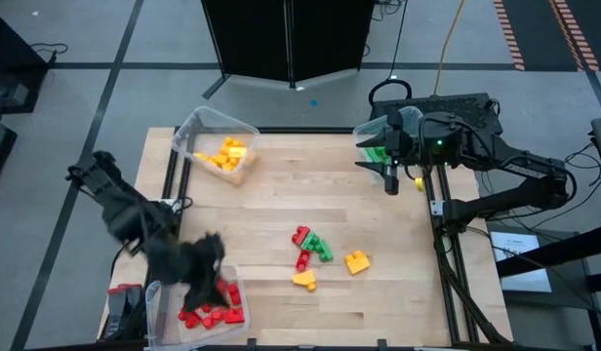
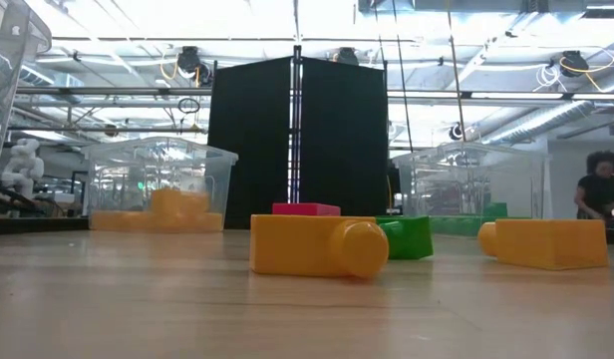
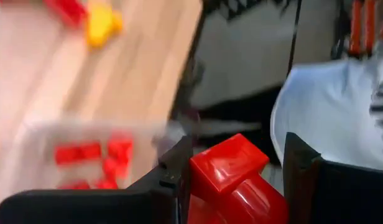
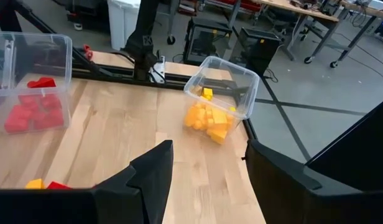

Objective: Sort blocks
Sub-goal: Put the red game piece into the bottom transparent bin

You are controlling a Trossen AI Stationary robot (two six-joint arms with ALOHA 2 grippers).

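Note:
My left gripper (image 1: 205,278) hangs over the clear bin of red blocks (image 1: 198,304) at the table's near left corner. It is shut on a red block (image 3: 232,165). My right gripper (image 1: 390,181) waits open and empty at the far right, beside the bin of green blocks (image 1: 381,138). Its fingers (image 4: 155,169) stand apart with nothing between them. Loose blocks lie on the table's middle: red (image 1: 300,236), green (image 1: 321,250) and yellow (image 1: 357,261). A tilted bin of yellow blocks (image 1: 220,148) stands at the far left. My left gripper has the red block between its two fingers, one side of the block (image 3: 201,174) lying against one finger (image 3: 178,171). The fingers slant down from above. The block sits tilted in the hold, lifted clear above the red bin (image 3: 86,155).
Another yellow block (image 1: 305,280) and a red one (image 1: 302,259) lie near the loose group. In the low view a yellow block (image 2: 317,246) lies closest. A person (image 2: 598,184) stands in the room beyond the table's right side. Bare wood lies between the bins.

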